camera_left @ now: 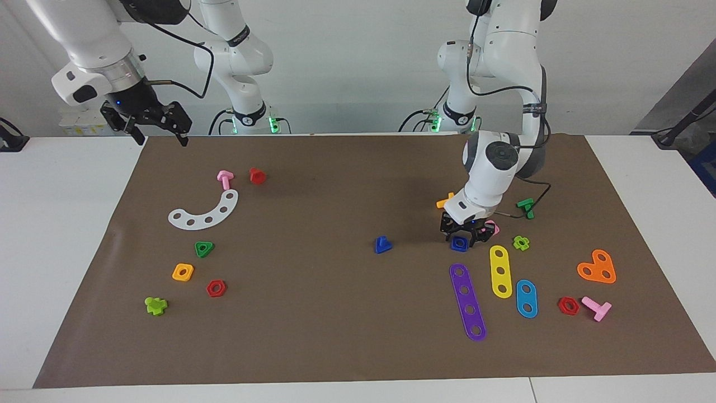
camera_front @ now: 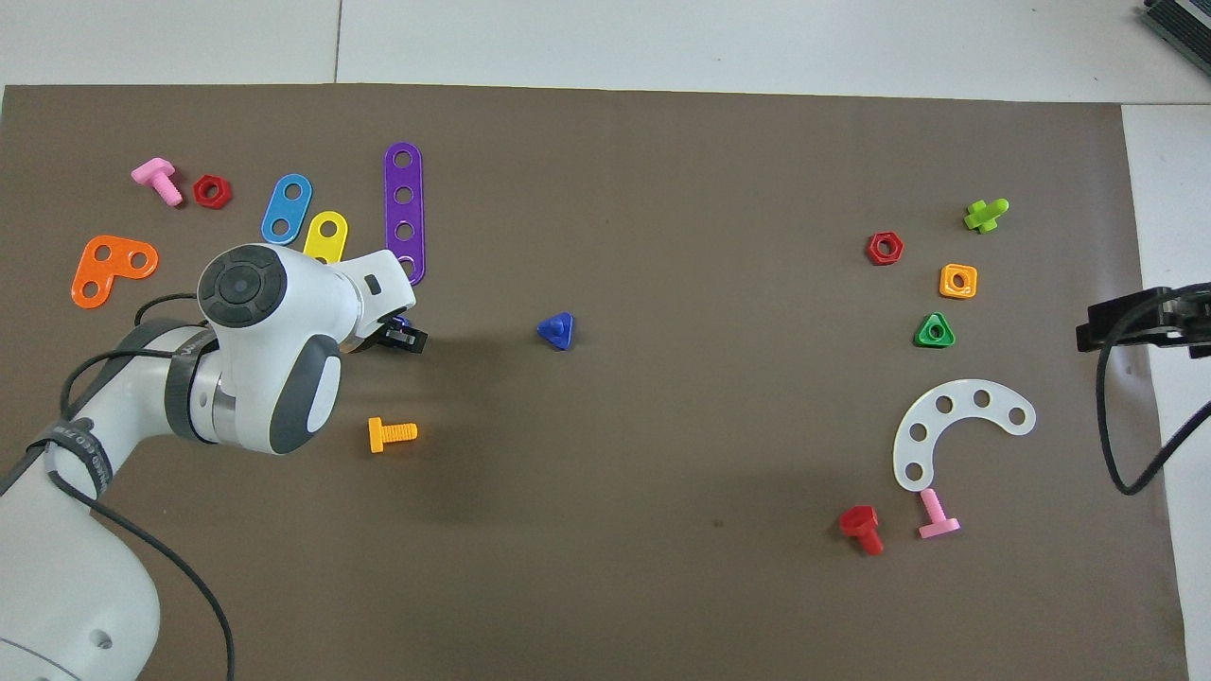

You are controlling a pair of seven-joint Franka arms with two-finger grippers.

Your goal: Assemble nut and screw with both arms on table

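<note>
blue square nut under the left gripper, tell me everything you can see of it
The small blue plastic square nut has rounded corners and a round centre hole. It lies flat on the brown mat toward the left arm's end of the table, just nearer to the robots than the purple four-hole strip. The left gripper is down over it, with a black finger on either side of it. In the overhead view the arm's wrist hides nearly all of it. Whether the fingers press on it cannot be told.

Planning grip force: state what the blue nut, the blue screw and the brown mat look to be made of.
Blue nut: apparently moulded plastic, saturated uniform colour, rounded corners.
Blue screw: likely the same plastic, smooth, solid colour.
Brown mat: matte, glare-free sheet; paper or thin rubber, unclear.
</note>
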